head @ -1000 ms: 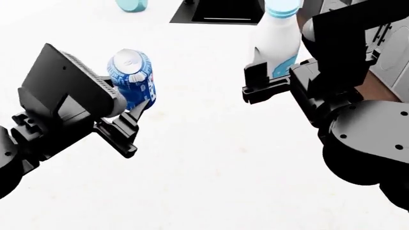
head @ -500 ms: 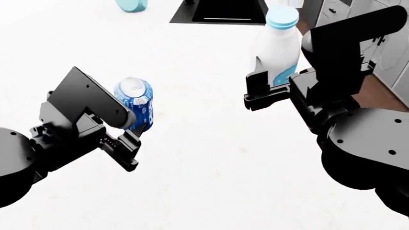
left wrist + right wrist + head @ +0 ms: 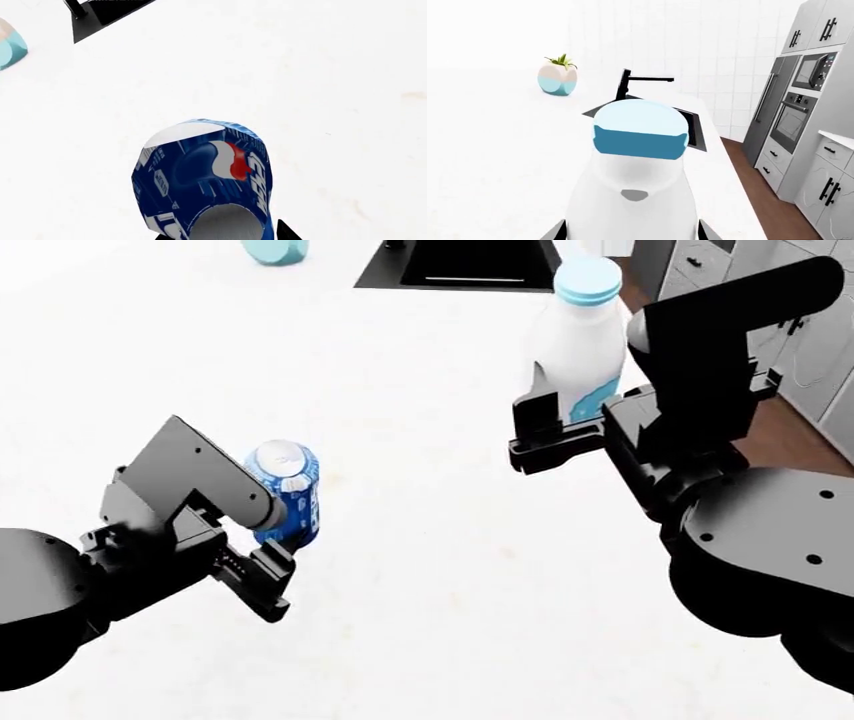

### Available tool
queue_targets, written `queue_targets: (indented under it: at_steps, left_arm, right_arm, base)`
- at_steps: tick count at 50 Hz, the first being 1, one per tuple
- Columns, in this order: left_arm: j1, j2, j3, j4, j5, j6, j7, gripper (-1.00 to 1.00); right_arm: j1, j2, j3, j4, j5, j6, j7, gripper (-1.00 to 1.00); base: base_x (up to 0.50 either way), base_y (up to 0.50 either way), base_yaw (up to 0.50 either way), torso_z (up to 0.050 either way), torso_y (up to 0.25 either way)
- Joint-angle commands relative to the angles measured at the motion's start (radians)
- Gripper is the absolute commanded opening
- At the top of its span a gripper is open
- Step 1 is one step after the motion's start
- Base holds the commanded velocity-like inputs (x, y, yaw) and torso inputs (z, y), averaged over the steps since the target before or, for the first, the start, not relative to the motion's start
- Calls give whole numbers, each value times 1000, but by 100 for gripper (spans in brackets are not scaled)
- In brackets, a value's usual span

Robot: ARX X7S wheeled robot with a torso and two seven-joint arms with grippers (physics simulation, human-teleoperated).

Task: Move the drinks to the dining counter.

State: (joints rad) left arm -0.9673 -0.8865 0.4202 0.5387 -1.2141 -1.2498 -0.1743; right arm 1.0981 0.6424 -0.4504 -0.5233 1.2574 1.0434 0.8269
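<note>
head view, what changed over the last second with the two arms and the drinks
The left gripper, shut on the Pepsi can, came down and back toward the robot, lowering the can toward the dining counter; the can went from tilted to nearly upright. The right gripper, shut on the milk bottle, dropped only slightly in the first half second, then held. Both grips stayed shut; sink unchanged.
</note>
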Motion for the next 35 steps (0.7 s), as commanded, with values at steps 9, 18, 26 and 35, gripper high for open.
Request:
queue_targets:
  at_steps: [9, 18, 26, 35]
  left_arm:
    - [26, -8, 15, -2, 0, 10, -2, -100]
    - [35, -13, 31, -1, 14, 17, 9, -100]
    - [36, -10, 50, -8, 26, 16, 17, -100]
    - [38, -14, 52, -4, 27, 22, 16, -100]
  right_arm:
    - [7, 5, 3, -8, -14, 12, 2, -100]
    - [10, 5, 1, -7, -11, 13, 7, -100]
    - [15, 3, -5, -2, -15, 13, 5, -100]
    - [14, 4, -9, 0, -20, 8, 0, -100]
  base:
    - [0, 0, 0, 1, 1]
    - [0, 0, 0, 0, 0]
    - [0, 0, 0, 0, 1]
    - [0, 0, 0, 0, 0]
